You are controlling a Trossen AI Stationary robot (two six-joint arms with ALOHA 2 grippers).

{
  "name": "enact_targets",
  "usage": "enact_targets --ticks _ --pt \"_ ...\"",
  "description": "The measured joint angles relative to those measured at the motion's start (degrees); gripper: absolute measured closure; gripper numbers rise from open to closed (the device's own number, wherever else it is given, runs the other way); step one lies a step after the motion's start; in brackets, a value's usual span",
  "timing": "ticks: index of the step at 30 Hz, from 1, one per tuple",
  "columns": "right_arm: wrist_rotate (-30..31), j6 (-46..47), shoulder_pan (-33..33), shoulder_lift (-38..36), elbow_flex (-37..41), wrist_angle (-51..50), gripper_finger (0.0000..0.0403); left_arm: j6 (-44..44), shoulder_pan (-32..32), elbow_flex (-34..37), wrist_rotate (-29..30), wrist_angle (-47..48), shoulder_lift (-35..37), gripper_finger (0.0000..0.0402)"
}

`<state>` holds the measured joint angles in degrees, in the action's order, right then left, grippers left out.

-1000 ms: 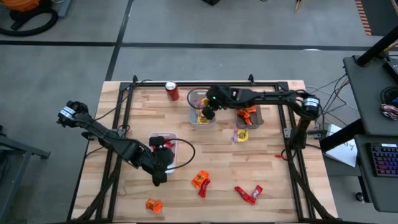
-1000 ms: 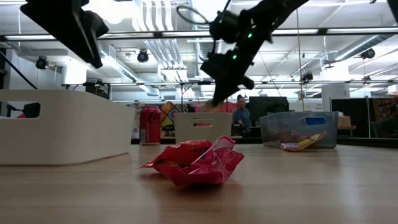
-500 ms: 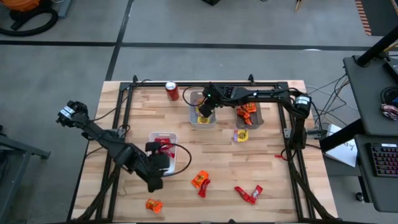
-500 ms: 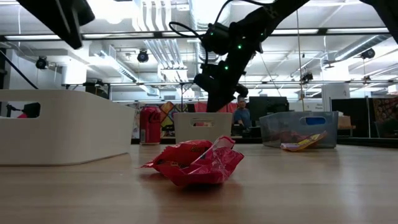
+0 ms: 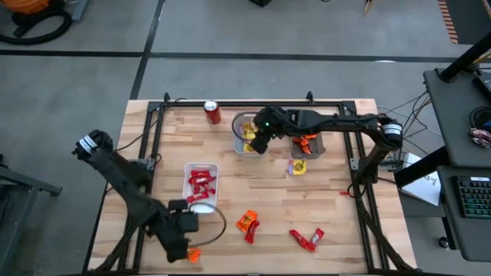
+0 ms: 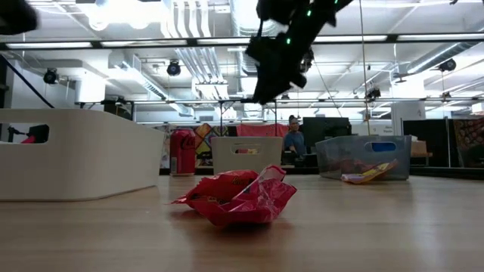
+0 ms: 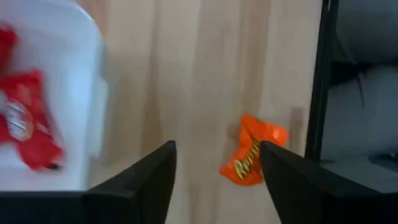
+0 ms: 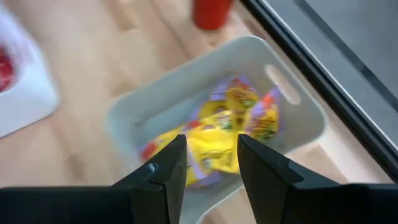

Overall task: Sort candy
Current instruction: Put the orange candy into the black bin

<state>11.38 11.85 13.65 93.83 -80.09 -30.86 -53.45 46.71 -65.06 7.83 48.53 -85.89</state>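
A: Where's the left gripper (image 5: 184, 247)?
B: At the table's seven o'clock, fingers spread and empty, an orange candy (image 7: 252, 160) just ahead of it.
A: And the right gripper (image 5: 259, 142)?
B: Over the tray (image 8: 292, 134) of yellow candy (image 8: 227, 142) at twelve o'clock, fingers parted, holding nothing.

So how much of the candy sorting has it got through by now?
Partly done. Red packets lie in the white tray, yellow ones in the middle bin, orange ones in the clear bin. Neither arm holds candy: the right gripper hangs open over the yellow bin, and the left gripper, open, faces an orange packet. Left loose: that packet, an orange-and-red pair, two red ones and a yellow one.
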Motion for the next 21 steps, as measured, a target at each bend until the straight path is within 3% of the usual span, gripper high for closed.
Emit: enact_targets --ticks 8,21 --pt "0.15 -0.61 -7.44 -3.6 0.09 -0.37 0.0266 -5.87 6.44 -4.06 -0.04 -0.39 -8.51 0.0164" --pt "0.2 0.72 -14.0 -4.8 0.11 -3.36 0.0266 -5.62 6.92 -8.89 -2.69 1.03 -20.61 0.0187"
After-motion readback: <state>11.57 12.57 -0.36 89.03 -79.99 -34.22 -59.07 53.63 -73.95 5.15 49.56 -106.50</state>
